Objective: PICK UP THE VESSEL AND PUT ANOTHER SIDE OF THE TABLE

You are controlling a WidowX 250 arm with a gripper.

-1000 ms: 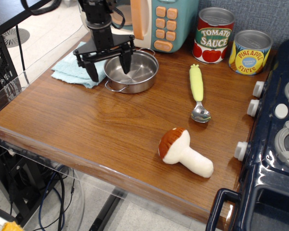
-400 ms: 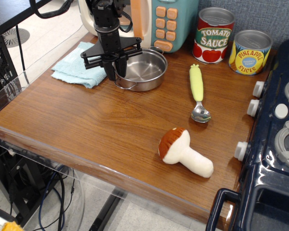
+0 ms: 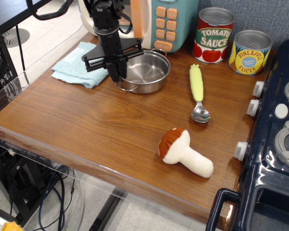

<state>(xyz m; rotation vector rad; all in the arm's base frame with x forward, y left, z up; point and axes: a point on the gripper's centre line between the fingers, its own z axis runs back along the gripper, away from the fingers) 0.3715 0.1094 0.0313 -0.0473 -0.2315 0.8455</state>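
The vessel [image 3: 148,71] is a shiny shallow steel pot with wire loop handles, at the back left of the brown wood-grain table [image 3: 86,127]. My black gripper [image 3: 116,74] comes down from above with its fingers pinched together on the pot's left rim. I cannot tell whether the pot rests on the table or is raised a little above it. The pot is empty inside.
A light blue folded cloth [image 3: 73,70] lies left of the pot. A teal toy appliance [image 3: 160,21] stands behind it. Tomato sauce [image 3: 213,34] and pineapple [image 3: 249,51] cans stand at the back right. A green-handled spoon [image 3: 198,91], a plush mushroom [image 3: 183,151] and a dark blue toy stove [image 3: 274,149] lie to the right.
My gripper was open around the pot's left rim, then shut on it. Gripper and pot have moved a little to the right, away from the cloth.
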